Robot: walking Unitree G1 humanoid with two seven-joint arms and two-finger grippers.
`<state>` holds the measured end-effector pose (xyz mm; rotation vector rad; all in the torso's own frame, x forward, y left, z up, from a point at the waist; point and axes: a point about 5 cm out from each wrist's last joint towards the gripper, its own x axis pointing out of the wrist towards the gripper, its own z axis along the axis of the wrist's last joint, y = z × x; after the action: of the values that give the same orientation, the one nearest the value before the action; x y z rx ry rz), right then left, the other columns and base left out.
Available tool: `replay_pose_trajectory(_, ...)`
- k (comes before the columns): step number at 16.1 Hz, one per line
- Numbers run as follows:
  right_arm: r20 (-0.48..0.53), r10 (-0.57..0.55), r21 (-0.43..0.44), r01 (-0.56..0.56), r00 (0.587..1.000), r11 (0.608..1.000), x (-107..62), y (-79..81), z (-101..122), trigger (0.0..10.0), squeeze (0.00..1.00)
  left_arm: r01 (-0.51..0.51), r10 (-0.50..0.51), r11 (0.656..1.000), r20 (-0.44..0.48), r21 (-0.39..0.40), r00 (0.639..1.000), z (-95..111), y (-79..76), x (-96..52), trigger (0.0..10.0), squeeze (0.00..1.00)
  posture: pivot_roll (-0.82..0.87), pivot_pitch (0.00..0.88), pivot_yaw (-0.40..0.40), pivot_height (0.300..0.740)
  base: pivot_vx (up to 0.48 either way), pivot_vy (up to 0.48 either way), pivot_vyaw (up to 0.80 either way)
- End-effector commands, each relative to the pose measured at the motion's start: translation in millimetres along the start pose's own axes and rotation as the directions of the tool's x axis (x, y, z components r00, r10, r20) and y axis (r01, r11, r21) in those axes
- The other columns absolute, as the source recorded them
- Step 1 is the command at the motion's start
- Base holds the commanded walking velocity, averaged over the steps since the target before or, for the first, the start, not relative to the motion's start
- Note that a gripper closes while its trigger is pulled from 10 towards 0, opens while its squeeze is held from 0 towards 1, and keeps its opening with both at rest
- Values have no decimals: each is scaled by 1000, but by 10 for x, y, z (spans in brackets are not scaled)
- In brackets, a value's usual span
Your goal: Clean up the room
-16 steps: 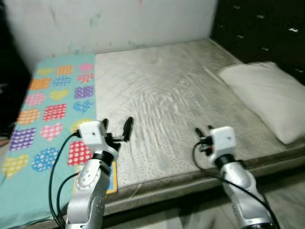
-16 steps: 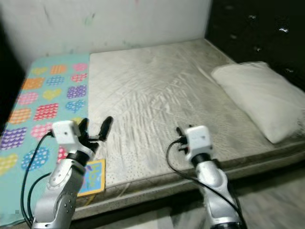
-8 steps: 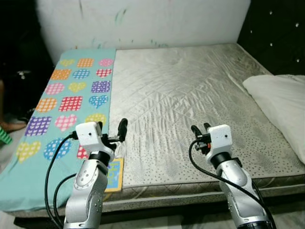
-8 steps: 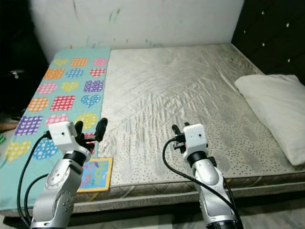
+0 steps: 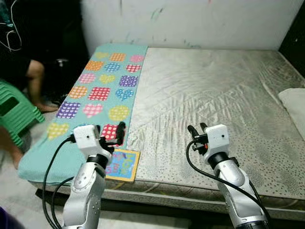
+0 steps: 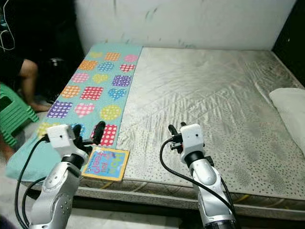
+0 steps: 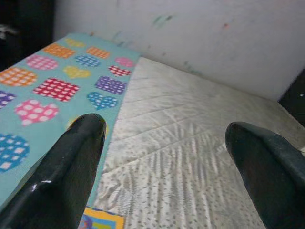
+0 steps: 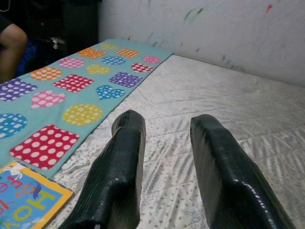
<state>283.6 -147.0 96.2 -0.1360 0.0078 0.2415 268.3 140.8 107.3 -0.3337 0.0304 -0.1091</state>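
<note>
A colourful children's book (image 5: 123, 164) lies flat at the front edge of the grey mattress (image 5: 214, 95), partly on a teal blanket with heart patches (image 5: 102, 90). My left gripper (image 5: 109, 131) hovers just above and behind the book, open wide with nothing between its fingers (image 7: 71, 162). My right gripper (image 5: 196, 129) floats over the mattress's front middle, its fingers (image 8: 119, 171) a little apart and holding nothing. A white pillow (image 6: 290, 107) rests at the bed's far right.
A person's leg (image 5: 35, 78) and a green plastic stool (image 5: 14, 112) are on the floor left of the bed. A marked white wall (image 5: 190, 19) backs the bed. Pale floor (image 5: 19, 191) shows at the front left.
The camera has swung left: the pillow slid to the right edge, and the person and green stool came into view. Both grippers have shifted and sunk a little.
</note>
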Motion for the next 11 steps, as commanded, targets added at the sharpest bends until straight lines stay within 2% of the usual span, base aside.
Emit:
replay_pose_trajectory(1, 19, -17, 9, 16, 1000, 1000, 12, -30, 42, 10000, 0, 20, -20, 1000, 21, 0, 1000, 50, -20, 5, 10000, 0, -189, 9, 26, 740, 0, 0, 0)
replay_pose_trajectory(5, 37, -47, 13, 46, 998, 999, 5, -56, 71, 10000, 0, 23, -23, 1000, 23, 5, 999, 62, -13, -4, 10000, 0, -188, 13, 26, 740, 0, 0, 0)
replay_pose_trajectory(6, 89, -142, 66, 136, 986, 988, -96, -168, 219, 10000, 0, -30, 28, 996, 24, 87, 999, 92, 116, -95, 10000, 0, -187, 6, 39, 740, 0, 0, 0)
replay_pose_trajectory(7, 93, -149, 70, 143, 984, 987, -107, -176, 230, 10000, 0, -34, 31, 995, 24, 96, 999, 93, 129, -106, 10000, 0, -187, 6, 39, 740, 0, 0, 0)
replay_pose_trajectory(9, 99, -172, 76, 165, 980, 983, -168, -216, 253, 10000, 0, -88, 89, 988, -1, 123, 996, 74, 303, -227, 10000, 0, -171, 0, 57, 740, 0, 0, 0)
replay_pose_trajectory(11, 84, -193, 90, 185, 978, 979, -118, -225, 185, 10000, 0, -92, 93, 986, 3, 139, 996, 98, 333, -213, 10000, 0, -144, 0, 74, 740, 0, 0, 0)
